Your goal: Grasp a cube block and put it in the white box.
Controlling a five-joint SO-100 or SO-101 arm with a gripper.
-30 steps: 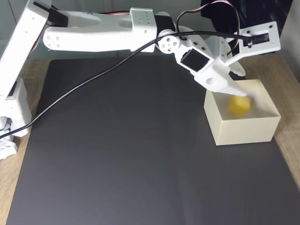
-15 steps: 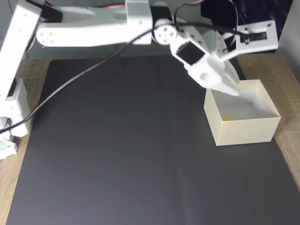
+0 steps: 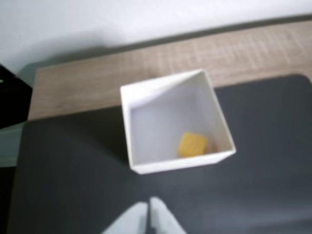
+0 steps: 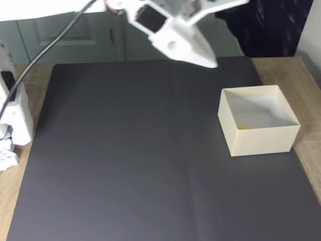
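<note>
One arm hung raised, its gripper (image 4: 210,63) fingers together and empty, having lifted back from the white box (image 3: 141,165), where the cube block (image 3: 191,144) lay.

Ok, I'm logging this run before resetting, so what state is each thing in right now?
cube block: lying inside the box, near one wall, not held.
white box: upright on the dark mat, no lid, holding the cube.
claw: shut, empty, raised above the mat and clear of the box.
dark mat: flat on the wooden table, box standing on it.
</note>
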